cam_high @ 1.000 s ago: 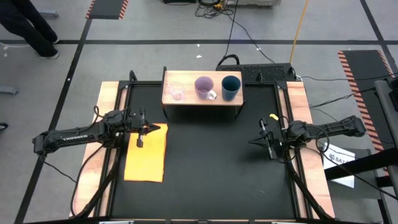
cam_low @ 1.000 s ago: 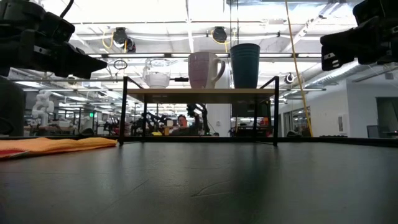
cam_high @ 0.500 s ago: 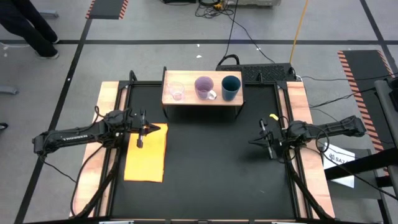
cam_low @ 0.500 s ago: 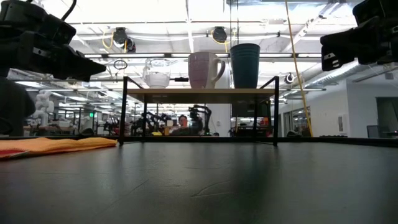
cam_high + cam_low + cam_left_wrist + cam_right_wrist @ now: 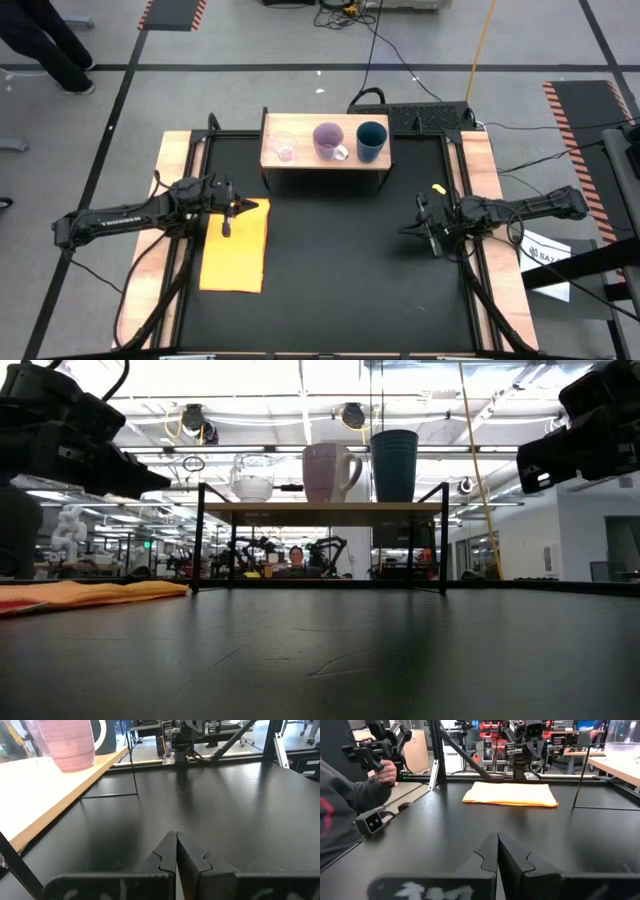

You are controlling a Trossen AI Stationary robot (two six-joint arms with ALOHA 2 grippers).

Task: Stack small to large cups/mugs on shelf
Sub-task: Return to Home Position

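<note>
Ranks clear cup [image 5: 283,147], purple mug [image 5: 327,140], teal cup [image 5: 371,141] small-to-lg on shelf [image 5: 303,162]; parks L gripper [image 5: 175,840], R gripper [image 5: 497,840] closed, empty: nothing left to carry.

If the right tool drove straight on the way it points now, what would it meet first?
Probably the left tool, which faces it across the black table. The right tool is shut and hangs above the table, so it would likely pass over the yellow-orange mat first; height is hard to judge.
</note>
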